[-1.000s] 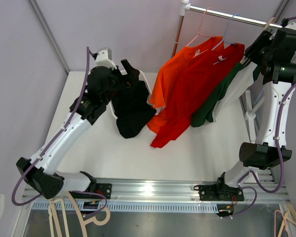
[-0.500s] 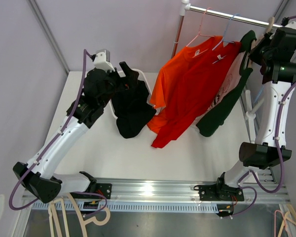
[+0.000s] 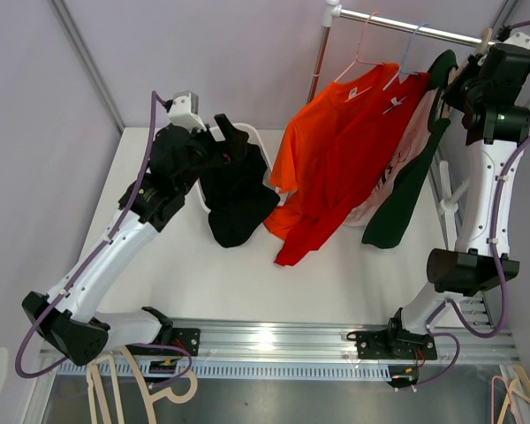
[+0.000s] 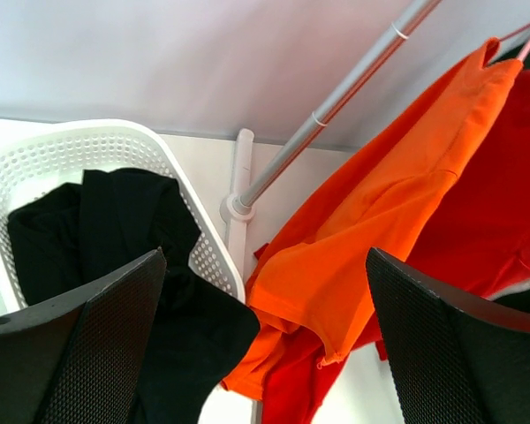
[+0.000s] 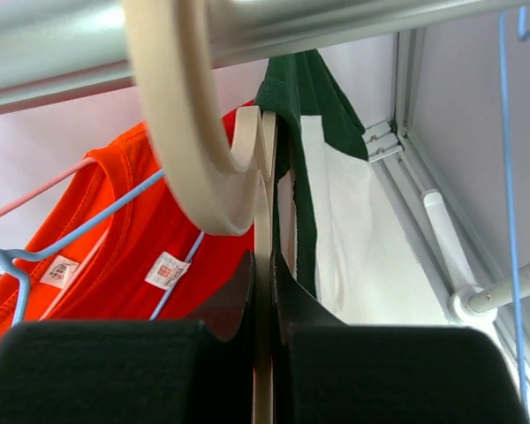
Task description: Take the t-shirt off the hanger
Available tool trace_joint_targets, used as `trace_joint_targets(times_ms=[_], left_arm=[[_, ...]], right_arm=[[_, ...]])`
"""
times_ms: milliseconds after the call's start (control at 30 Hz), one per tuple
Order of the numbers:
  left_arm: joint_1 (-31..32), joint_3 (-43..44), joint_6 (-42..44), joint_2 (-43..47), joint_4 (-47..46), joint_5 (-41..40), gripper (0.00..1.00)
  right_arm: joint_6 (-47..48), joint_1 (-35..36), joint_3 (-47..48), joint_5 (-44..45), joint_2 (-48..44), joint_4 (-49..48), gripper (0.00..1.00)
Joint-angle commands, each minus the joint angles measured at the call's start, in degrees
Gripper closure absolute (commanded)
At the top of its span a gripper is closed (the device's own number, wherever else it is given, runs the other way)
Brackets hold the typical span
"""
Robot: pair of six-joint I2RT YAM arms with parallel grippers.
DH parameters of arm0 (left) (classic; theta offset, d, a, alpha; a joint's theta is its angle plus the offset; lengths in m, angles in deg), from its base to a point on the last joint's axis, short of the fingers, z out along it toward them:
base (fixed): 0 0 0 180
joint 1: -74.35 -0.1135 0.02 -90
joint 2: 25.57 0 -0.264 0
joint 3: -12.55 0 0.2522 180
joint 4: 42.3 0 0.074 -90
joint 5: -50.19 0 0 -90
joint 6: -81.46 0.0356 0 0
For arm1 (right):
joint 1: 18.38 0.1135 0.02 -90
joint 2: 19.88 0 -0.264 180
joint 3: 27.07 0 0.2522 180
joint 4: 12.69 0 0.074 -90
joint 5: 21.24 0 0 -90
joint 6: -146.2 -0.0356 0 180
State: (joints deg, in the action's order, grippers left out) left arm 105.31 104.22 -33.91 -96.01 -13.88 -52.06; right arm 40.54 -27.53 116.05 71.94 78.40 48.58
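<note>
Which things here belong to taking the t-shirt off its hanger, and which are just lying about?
In the job: green t-shirt; beige hanger carrying it; right gripper, shut on that hanger; rail.

Lying about: orange t-shirt; red t-shirt; blue hanger; white basket holding a black garment; open left gripper; spare hangers by the arm bases.

Metal rail (image 3: 406, 28) across upper right. Orange t-shirt (image 3: 305, 146) on pink hanger (image 3: 360, 49), red t-shirt (image 3: 380, 150) on blue hanger (image 3: 409, 55) just right of it, both centre frame. White perforated basket (image 4: 115, 141) upper left, black clothes (image 3: 234, 199) spilling over its rim onto white table (image 3: 247, 283). Spare wooden hangers (image 3: 115, 384) bottom left.
</note>
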Motion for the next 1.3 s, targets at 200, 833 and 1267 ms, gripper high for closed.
trace_joint_targets(times_ms=[200,833,1267], left_arm=[[2.26,-3.9,6.02,3.63,-9.01,5.39,0.0],[30.28,-12.61,29.39,10.41,-28.18,0.05,0.02],[51.12,-11.29,43.12,-3.47,-42.86,0.73,0.0]], right_arm=[[4.67,3.87,7.48,4.47,-0.81,-1.63,1.0],[2.67,10.99,-9.47,12.46,-23.12,-2.6,1.0],[-11.23,11.17,-19.24,10.18,-33.24,-3.38,1.0]])
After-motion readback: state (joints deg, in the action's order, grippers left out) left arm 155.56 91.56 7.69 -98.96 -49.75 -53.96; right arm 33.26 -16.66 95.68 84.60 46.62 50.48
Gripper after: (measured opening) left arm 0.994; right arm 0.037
